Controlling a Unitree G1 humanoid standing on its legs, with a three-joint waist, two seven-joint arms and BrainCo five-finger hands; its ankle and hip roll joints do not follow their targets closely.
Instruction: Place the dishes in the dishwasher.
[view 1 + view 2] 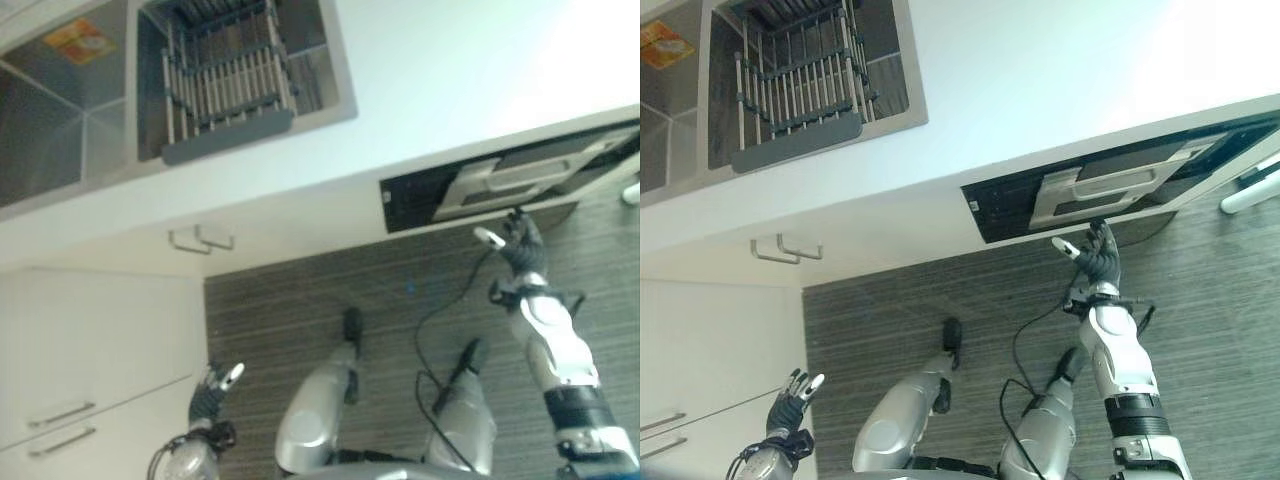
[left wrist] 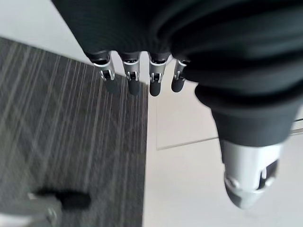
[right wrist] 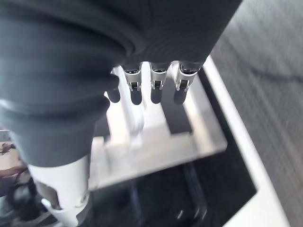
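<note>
Reaching right hand (image 1: 1095, 255), fingers straight and apart, at silver handle (image 1: 1108, 185) of dishwasher (image 1: 1000, 215), likely for door. Rack (image 1: 225, 85) sits in sink (image 1: 330, 75). Left hand (image 1: 215, 390) relaxed, idle by cabinet (image 1: 90, 340).

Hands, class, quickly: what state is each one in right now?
Left hand: open, holding nothing, low by the cabinet.
Right hand: open, holding nothing, reaching at the dishwasher.

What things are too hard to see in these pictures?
- Inside the dishwasher: what it holds can't be made out in any view.
- What the left hand faces: only floor and cabinet show.
</note>
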